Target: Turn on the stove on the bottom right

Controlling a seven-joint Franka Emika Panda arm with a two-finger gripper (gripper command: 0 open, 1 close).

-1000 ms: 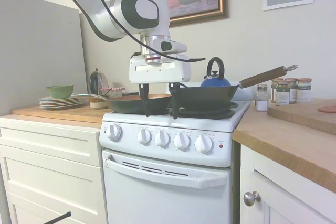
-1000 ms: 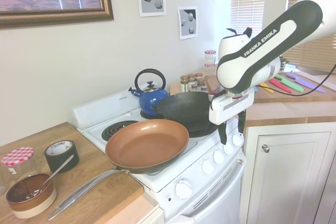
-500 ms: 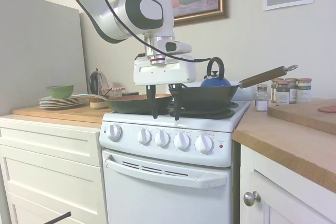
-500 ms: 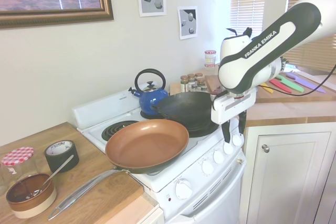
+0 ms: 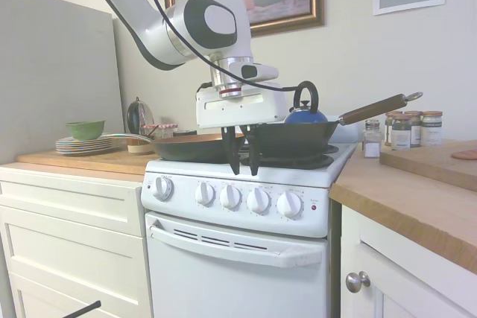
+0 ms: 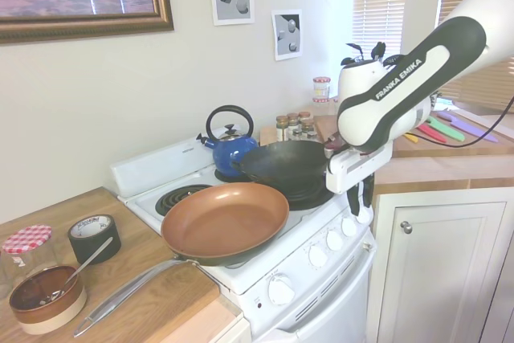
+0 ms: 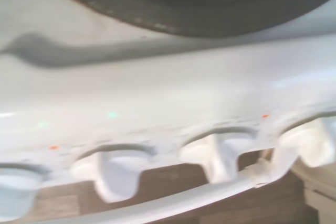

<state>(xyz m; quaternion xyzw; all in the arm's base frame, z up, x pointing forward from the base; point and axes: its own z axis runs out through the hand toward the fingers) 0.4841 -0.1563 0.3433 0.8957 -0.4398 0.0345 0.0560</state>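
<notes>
Wrist view looks down from close by on the front edge of the stove (image 7: pixel 168 93): four of its round white knobs (image 7: pixel 218 153) jut out in a row, blurred, with the oven-door handle (image 7: pixel 157 205) below them and the dark rim of a pan across the far side. From the first exterior view, the stove (image 5: pixel 238 217) stands between white drawers (image 5: pixel 71 221) and a wooden counter (image 5: pixel 406 191), its five knobs (image 5: pixel 258 199) in a line across the front panel and a small red light (image 5: pixel 313 207) beside the rightmost one. The gripper (image 5: pixel 241 156) hangs just above the panel, over the middle knobs and touching none; its two dark fingers (image 5: pixel 232 158) point straight down with a narrow gap between them, holding nothing. Behind it a copper frying pan (image 6: pixel 225 221) sits on the near left burner, its handle reaching over the counter, and a black wok (image 5: pixel 292 138) sits on the right. A blue kettle (image 6: pixel 231 149) stands at the back, and spice jars (image 5: pixel 408 129) line the wall.
</notes>
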